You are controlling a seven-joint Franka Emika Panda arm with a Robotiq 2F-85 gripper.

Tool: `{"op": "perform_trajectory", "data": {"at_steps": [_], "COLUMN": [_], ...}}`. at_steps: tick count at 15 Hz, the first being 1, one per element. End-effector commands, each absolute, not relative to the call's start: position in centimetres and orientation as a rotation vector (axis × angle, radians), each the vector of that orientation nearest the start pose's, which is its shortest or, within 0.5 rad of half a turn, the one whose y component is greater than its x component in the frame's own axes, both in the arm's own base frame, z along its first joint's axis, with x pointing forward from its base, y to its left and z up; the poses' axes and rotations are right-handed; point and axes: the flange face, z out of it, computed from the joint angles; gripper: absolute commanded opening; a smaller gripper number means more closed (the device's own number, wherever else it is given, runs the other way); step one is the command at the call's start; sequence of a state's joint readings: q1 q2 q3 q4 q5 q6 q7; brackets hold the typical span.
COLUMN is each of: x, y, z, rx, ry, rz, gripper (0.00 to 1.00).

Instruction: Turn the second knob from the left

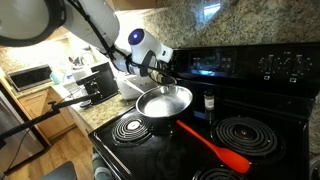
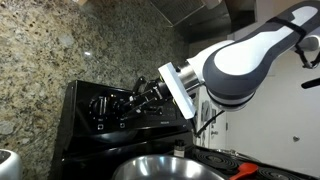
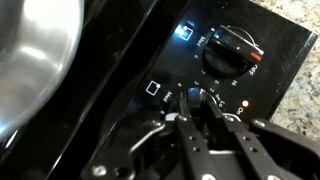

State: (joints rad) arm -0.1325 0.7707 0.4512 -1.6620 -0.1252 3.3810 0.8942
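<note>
gripper (image 3: 203,120) closed tight on knob (image 3: 206,98) right between its jaws, neighbouring knob (image 3: 232,52) just beyond, untouched

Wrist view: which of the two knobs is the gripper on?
The lower knob, half hidden between the fingers of the shut gripper. The upper knob, beside the blue light, stands free in full view.

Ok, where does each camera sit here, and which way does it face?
Exterior view: off the stove's front, facing the control panel across the steel pan; arm and pincer show.
Exterior view: low by the pan, facing the granite wall; forearm and pincer show.
Wrist view: in front of the panel, facing its knobs; pincer shut on a knob.
All share panel, pan, pincer.
</note>
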Motion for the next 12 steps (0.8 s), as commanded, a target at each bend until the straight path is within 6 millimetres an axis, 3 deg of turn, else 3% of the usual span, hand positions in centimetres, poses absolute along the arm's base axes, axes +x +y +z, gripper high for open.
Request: {"op": "perform_trajectory", "data": {"at_steps": [1, 12], "x": [72.1, 71.5], "y": [17.5, 18.8], "z": [28.6, 27.4], "rx": [-2.046, -2.009], "ry": [0.868, 0.891], "rz": [-0.869, -0.849], "gripper": [0.06, 0.06]}}
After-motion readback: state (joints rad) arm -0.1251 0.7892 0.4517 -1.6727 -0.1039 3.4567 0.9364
